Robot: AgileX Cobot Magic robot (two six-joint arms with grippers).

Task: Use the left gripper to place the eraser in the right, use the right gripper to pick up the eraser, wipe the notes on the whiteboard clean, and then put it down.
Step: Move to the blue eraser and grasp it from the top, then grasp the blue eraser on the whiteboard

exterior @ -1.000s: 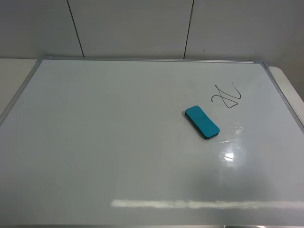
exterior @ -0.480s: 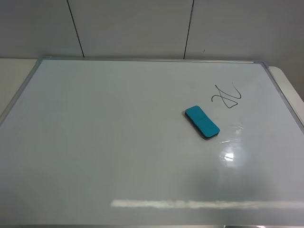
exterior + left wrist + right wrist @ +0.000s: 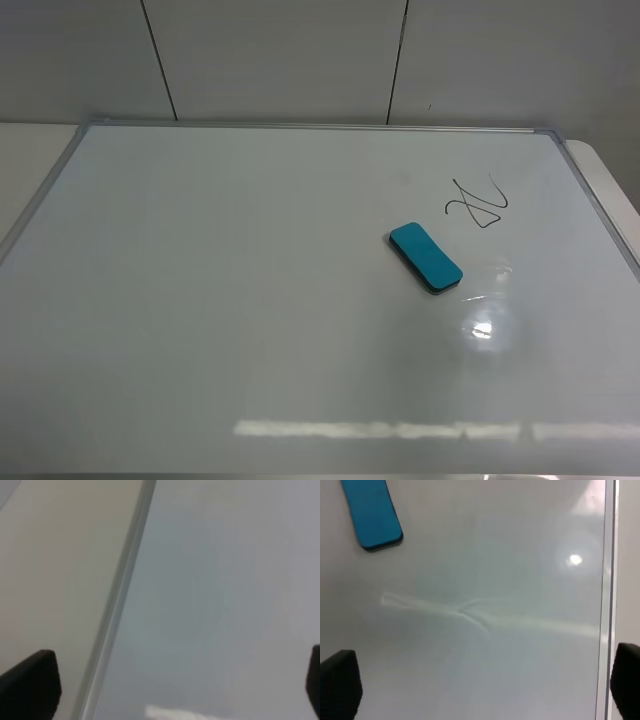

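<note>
The teal eraser [image 3: 425,257] lies flat and slantwise on the whiteboard [image 3: 200,300], right of the middle. The notes [image 3: 477,203], a small black scribble, sit just beyond it toward the far right. Neither gripper shows in the exterior high view. My left gripper [image 3: 172,690] is open over the board's silver frame [image 3: 120,605], with nothing between its fingertips [image 3: 30,685]. My right gripper [image 3: 482,685] is open over bare board near the frame [image 3: 607,580]. The eraser [image 3: 370,512] lies well apart from it, and one dark fingertip [image 3: 337,685] shows at each side.
A pale table [image 3: 30,150] shows beyond the board's left edge and again at the right edge [image 3: 610,190]. A tiled wall [image 3: 300,60] rises behind the board. Bright lamp glare [image 3: 482,328] lies on the board in front of the eraser.
The eraser and the notes have not moved. Only the glare and soft shadow on the board in front of the eraser have shifted slightly.
</note>
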